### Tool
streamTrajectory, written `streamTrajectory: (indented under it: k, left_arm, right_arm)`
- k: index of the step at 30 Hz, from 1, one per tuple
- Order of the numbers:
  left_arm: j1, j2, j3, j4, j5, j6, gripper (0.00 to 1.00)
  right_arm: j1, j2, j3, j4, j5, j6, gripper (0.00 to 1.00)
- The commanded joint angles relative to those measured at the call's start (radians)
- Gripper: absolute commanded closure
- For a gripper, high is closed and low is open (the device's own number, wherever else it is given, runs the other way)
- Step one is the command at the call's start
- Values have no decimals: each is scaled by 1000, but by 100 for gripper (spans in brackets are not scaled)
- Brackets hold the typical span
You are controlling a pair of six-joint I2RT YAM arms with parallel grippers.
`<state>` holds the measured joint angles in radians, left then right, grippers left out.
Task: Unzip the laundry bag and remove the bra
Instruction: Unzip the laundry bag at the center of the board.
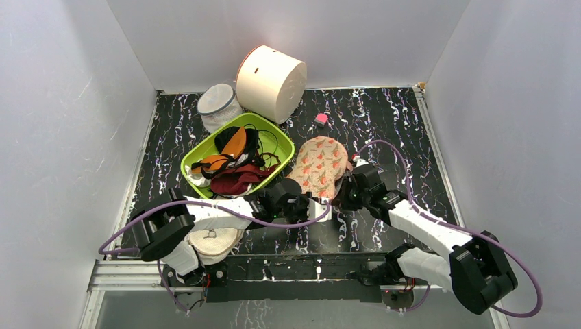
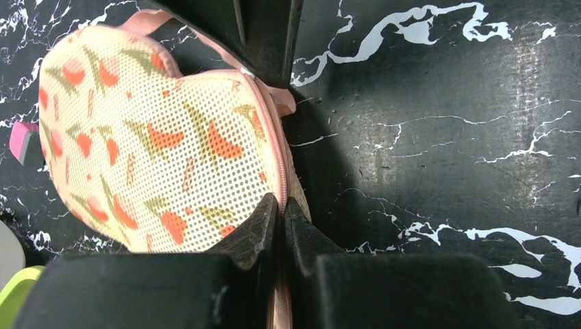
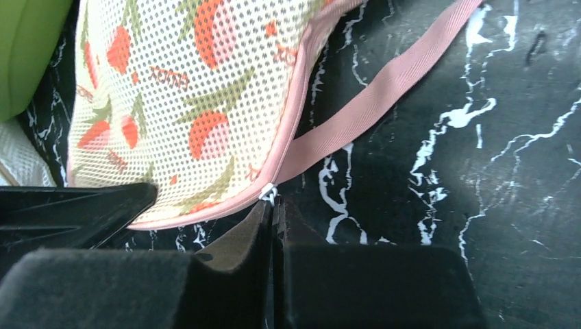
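Note:
The laundry bag [image 1: 318, 163] lies flat on the black marbled table, a peach mesh pouch with red-orange and green motifs. It fills the left of the left wrist view [image 2: 151, 151] and the top left of the right wrist view [image 3: 185, 103]. My left gripper [image 1: 319, 201] [image 2: 281, 209] is shut on the bag's pink zipper edge at its near end. My right gripper [image 1: 346, 188] [image 3: 274, 205] is shut on the small metal zipper pull [image 3: 268, 192] at the bag's right edge. The zipper looks closed along the edge I see. The black bra is in the green basket.
A green basket [image 1: 279, 139] holding an orange-lined bra and a maroon one stands left of the bag. A white mesh cylinder [image 1: 218, 104] and a cream drum [image 1: 270, 82] stand behind it. A small pink block [image 1: 320, 119] lies beyond the bag. A pink strap [image 3: 384, 96] trails from the bag.

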<state>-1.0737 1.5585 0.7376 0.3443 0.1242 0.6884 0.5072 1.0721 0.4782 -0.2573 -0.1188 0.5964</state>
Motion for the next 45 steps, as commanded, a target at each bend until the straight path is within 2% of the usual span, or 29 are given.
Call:
streamTrajectory:
  k: [1, 5, 8, 10, 14, 16, 19, 22, 30, 34, 41, 45]
  left_arm:
    - [1, -48, -4, -25, 24, 10, 100]
    - [1, -46, 4, -39, 30, 10, 100]
    - [1, -44, 17, -65, 39, 13, 100]
    - [1, -48, 22, -76, 54, 9, 89]
    - [1, -78, 21, -80, 104, -14, 59]
    - [1, -91, 23, -85, 135, -27, 48]
    - [-1, -93, 27, -82, 169, -54, 39]
    - [-6, -73, 36, -74, 165, -66, 37]
    - [-9, -34, 29, -23, 18, -47, 39]
    - [-9, -37, 27, -18, -10, -32, 54]
    - [-10, -52, 20, -12, -18, -31, 72]
    - [-11, -43, 28, -31, -17, -22, 87]
  right_arm:
    - [-40, 18, 54, -27, 21, -50, 100]
    - [-38, 12, 33, 39, -153, -102, 100]
    - [-39, -8, 16, 74, -223, -106, 100]
    - [-37, -27, 8, 94, -256, -107, 100]
    - [-29, -42, 2, 106, -294, -104, 100]
    - [-23, -42, -1, 114, -310, -99, 100]
    - [-12, -32, -4, 131, -329, -86, 100]
    - [3, -24, -4, 145, -338, -74, 100]
    - [27, -17, -7, 161, -339, -53, 100]
    - [31, -6, -4, 165, -336, -50, 100]
    - [31, 4, -5, 167, -311, -61, 100]
    - [31, 7, -12, 164, -281, -65, 100]
